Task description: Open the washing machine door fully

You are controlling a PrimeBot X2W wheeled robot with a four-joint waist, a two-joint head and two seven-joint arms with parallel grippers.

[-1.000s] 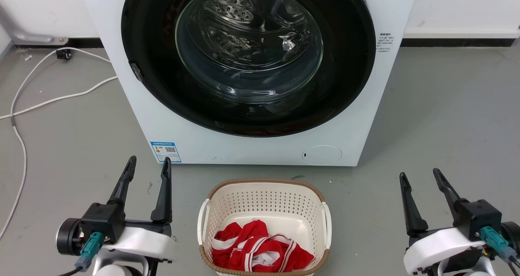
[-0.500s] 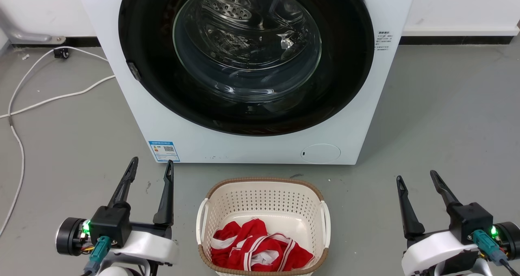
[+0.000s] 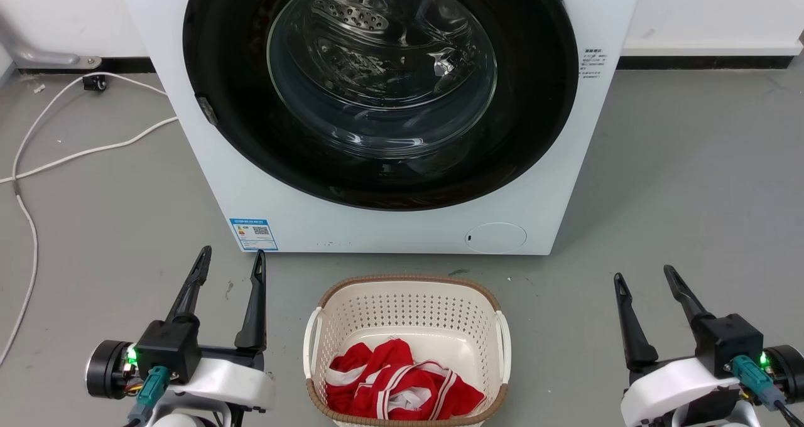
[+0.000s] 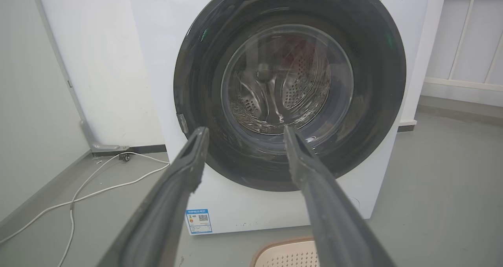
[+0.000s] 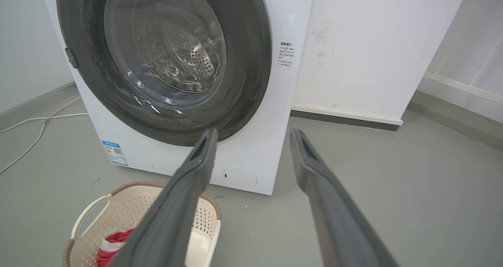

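Bright, even indoor light. White glints streak the door [image 3: 380, 88] glass, and a soft shadow lies on the floor [image 3: 691, 163] right of the machine [image 3: 402, 226]. The head view is sharp. Wrist views bend at the edges, with near fingers [image 4: 167, 204] soft.

Washing machine door [image 3: 540, 100] closed; left gripper [image 3: 230, 260], right gripper [image 3: 644, 275] spread, empty.

White, black and red on grey.
Boxy white washing machine [image 3: 389, 232] with glossy black round door [image 3: 239, 132]; cream perforated plastic basket [image 3: 408, 308], brown-rimmed, holds red white-striped cloth [image 3: 402, 389]; grey floor [image 3: 691, 194].
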